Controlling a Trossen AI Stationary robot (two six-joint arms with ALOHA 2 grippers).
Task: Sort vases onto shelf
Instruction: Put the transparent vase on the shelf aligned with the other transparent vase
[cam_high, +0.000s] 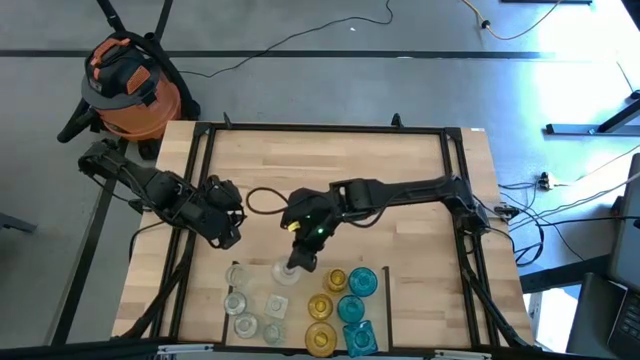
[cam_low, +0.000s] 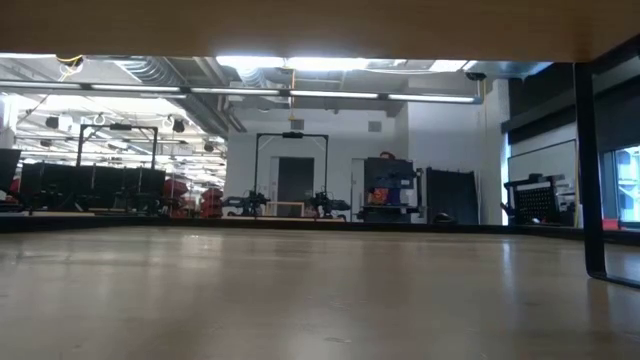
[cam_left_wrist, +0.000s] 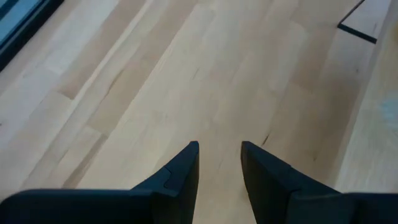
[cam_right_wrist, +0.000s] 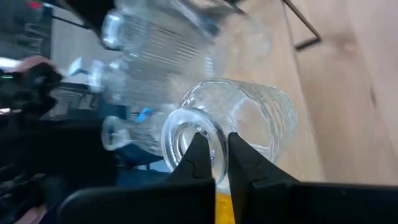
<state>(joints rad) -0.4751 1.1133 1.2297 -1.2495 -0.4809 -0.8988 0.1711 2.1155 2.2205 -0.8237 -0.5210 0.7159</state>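
My right gripper (cam_high: 300, 257) (cam_right_wrist: 216, 140) reaches in from the table's right and is shut on a clear ribbed glass vase (cam_high: 289, 271) (cam_right_wrist: 249, 118) above the near middle of the pale-wood shelf (cam_high: 330, 160). Other clear vases (cam_high: 240, 300) stand on their bases at the near left, with amber vases (cam_high: 322, 306) and teal vases (cam_high: 352, 308) to their right. My left gripper (cam_high: 232, 235) (cam_left_wrist: 219, 146) hovers open over bare wood, left of the vases, with nothing between its fingers. My right gripper pinches the clear vase's mouth rim (cam_right_wrist: 219, 152), with one finger (cam_right_wrist: 199, 155) inside the neck opening and the other (cam_right_wrist: 242, 162) outside it. The fingers slant down from the table's right. The vase sits tilted; whether its base touches the shelf I cannot tell.
Black frame rails (cam_high: 205, 190) run along the table's left, far and right sides. Thin dark lines (cam_high: 387, 300) mark sections at the near edge. An orange shop vacuum (cam_high: 130, 85) stands on the floor beyond the far left corner. The far half of the wood is bare.
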